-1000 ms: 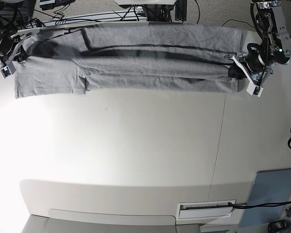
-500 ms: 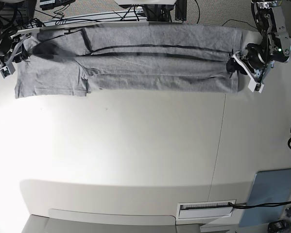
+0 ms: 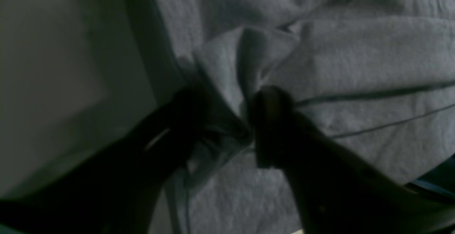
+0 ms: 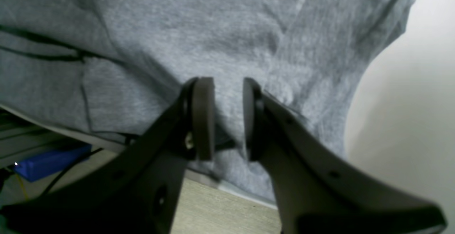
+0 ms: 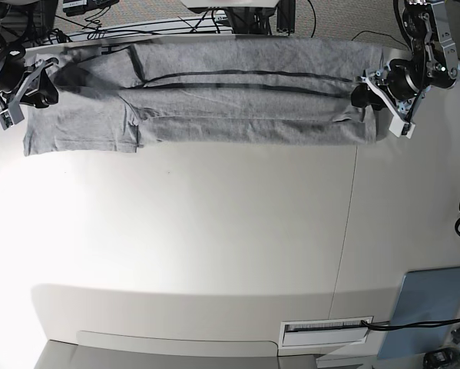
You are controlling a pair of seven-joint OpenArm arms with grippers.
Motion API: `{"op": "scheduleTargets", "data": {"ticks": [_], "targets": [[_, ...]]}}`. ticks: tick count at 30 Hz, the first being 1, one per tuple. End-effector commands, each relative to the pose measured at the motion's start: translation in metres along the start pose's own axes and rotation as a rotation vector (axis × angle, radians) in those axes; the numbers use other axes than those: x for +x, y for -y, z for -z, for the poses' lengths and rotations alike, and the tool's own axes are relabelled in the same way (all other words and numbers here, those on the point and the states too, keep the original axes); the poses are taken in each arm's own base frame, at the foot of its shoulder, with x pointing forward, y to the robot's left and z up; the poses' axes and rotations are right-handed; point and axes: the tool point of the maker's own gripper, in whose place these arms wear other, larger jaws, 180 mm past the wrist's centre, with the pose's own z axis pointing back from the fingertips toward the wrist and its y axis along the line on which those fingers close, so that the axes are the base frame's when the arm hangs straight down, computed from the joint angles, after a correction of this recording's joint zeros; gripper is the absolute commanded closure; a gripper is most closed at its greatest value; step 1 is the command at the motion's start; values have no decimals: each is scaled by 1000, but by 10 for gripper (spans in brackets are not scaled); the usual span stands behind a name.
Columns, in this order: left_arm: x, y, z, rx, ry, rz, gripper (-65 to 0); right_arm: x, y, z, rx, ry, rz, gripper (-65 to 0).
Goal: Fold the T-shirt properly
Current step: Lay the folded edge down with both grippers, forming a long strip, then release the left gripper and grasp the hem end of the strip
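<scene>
Lying folded lengthwise, T-shirt [image 5: 214,96], no legible lettering

We moved the left hand [image 5: 365,98] up the T-shirt [image 5: 237,96] hem, bunching it; the right hand [image 5: 39,91] shifted inward.

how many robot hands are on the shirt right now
2. The left hand pinches a bunch of cloth at the T-shirt end on the base view's right; the right hand sits at the opposite, sleeve end, fingers slightly apart over the fabric.
</scene>
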Motion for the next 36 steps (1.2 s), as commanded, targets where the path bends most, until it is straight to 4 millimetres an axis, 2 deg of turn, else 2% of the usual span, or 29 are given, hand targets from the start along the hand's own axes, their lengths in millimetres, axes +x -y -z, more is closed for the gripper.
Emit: {"op": "scheduleTargets", "data": {"ticks": [1, 4, 7, 11, 17, 20, 22, 24, 29, 34, 36], "targets": [[2, 1, -2, -8, 2, 4, -168, 12, 1, -5, 4, 34, -14, -145], [7, 2, -3, -9, 30, 3, 0, 9, -4, -3, 14, 43, 9, -145], [12, 0, -3, 3, 42, 13, 0, 5, -9, 1, 23, 52, 39, -145], [22, -21, -8, 136, 32, 38, 0, -1, -18, 5, 35, 69, 80, -145], [48, -52, -41, 417, 54, 124, 0, 1, -21, 7, 39, 98, 100, -145], [59, -46, -59, 481, 83, 149, 0, 1, -21, 7, 39, 100, 101, -145], [62, -28, -65, 450, 117, 173, 0, 1, -21, 7, 39, 99, 100, -145], [59, -1, -67, 369, 153, 164, 0, 1, -21, 7, 39, 99, 100, -145], [55, 94, -66, 27, 281, 124, 0, 1, -21, 7, 39, 100, 101, -145], [54, 167, -44, -196, 312, 143, 0, 1, -21, 7, 38, 99, 100, -145], [54, 184, -30, -211, 301, 159, 0, 1, -21, 7, 38, 99, 100, -145]]}}
